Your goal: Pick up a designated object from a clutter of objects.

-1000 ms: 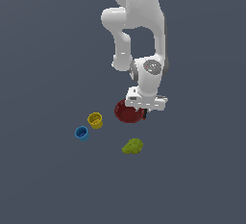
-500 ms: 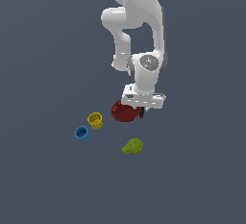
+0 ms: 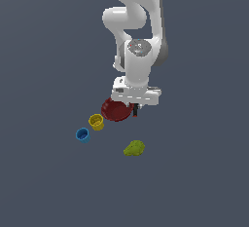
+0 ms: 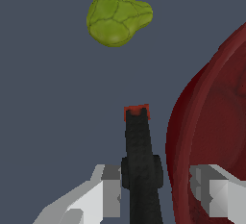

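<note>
Exterior view: a white Franka Panda arm (image 3: 138, 41) reaches down from the top of the frame, its two-fingered gripper (image 3: 132, 108) set on the rim of the dark red, round, shallow bowl (image 3: 115, 110), the largest object in the scene. The bowl sits directly under the wrist, tilted, with its edge on the exterior view's right held between the fingers. A separate long black object sits beside the rim at the grip. Near the bowl, on the exterior view's left, stands a small yellow cup (image 3: 96, 122), and just beyond that a small blue cup (image 3: 82, 135). A yellow-green pear-shaped lump (image 3: 134, 148) lies apart from the rest, lower in the frame.

In the wrist view, the pale fingers (image 4: 104, 189) are well apart on either side of the bowl's wall and the black object (image 4: 140, 165), which ends in a red tip. The bowl's ribbed red wall (image 4: 211, 122) fills one side of the picture; the lump (image 4: 116, 16) lies well clear on the grey floor (image 4: 48, 103).
</note>
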Controlling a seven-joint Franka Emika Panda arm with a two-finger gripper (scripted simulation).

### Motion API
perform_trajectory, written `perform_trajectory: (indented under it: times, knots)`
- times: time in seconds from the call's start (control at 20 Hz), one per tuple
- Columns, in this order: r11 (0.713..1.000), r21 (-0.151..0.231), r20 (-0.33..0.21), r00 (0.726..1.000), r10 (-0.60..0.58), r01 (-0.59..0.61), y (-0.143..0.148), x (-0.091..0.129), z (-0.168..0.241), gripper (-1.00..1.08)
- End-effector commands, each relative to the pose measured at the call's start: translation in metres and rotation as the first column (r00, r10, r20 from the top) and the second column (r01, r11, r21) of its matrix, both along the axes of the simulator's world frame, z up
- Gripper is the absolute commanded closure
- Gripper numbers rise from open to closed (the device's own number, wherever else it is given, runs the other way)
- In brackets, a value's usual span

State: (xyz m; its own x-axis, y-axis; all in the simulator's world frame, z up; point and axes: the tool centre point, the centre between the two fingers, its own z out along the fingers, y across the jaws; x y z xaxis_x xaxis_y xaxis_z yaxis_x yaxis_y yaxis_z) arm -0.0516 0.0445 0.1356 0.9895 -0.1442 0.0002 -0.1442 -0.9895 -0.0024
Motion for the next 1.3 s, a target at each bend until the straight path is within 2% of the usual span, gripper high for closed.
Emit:
perform_trajectory:
  times: [0.0, 0.8, 1.25]
  knots:
    - [1.0, 0.001, 0.002, 1.0, 0.0, 0.0, -0.015, 0.008, 0.024, 1.08]
    - [1.0, 0.001, 0.001, 1.0, 0.0, 0.0, -0.112, 0.059, 0.167, 1.08]
    - [1.0, -0.001, 0.0, 1.0, 0.0, 0.0, -0.156, 0.084, 0.231, 1.08]
